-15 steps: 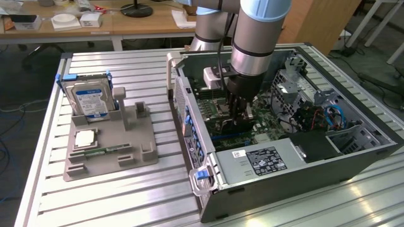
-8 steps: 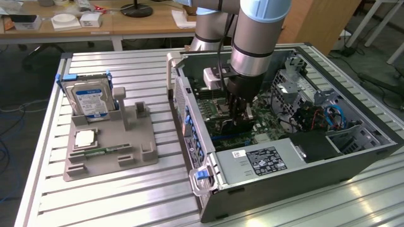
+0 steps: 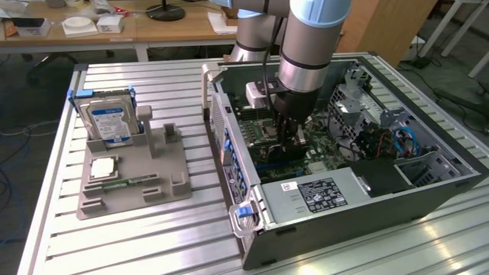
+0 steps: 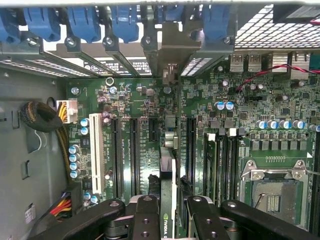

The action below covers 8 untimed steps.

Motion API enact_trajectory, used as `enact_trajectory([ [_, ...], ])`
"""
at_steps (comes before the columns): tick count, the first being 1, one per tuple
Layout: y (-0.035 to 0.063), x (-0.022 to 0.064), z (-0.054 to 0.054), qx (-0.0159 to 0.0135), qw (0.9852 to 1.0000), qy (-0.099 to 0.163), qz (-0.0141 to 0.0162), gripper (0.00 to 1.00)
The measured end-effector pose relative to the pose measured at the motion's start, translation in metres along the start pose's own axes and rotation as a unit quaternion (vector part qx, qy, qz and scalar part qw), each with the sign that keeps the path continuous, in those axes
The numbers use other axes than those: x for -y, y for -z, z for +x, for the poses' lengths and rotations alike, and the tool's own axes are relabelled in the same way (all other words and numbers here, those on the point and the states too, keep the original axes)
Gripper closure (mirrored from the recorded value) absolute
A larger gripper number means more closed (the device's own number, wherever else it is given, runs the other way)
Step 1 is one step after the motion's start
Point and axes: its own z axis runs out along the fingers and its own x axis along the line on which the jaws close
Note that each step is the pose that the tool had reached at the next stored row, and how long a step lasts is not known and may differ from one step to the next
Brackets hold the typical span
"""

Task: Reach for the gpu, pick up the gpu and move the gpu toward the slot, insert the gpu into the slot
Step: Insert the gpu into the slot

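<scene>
Gripper (image 4: 172, 212) clamps the gpu (image 4: 169, 165) edge-on over the motherboard (image 4: 150, 95) slots; a slight tilt could jam it beside its slot.

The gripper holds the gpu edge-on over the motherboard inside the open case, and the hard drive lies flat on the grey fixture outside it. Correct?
Not quite. In the exterior view the hard drive stands upright in the grey fixture, not flat. The rest holds: the gripper holds the gpu edge-on over the motherboard inside the open case.
</scene>
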Motion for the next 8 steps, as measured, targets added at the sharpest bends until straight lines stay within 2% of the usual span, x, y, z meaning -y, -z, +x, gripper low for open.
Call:
enact_trajectory([
  [8,-0.0008,-0.0002,-0.0005,0.0000,1.0000,0.000,0.0001,0.74],
])
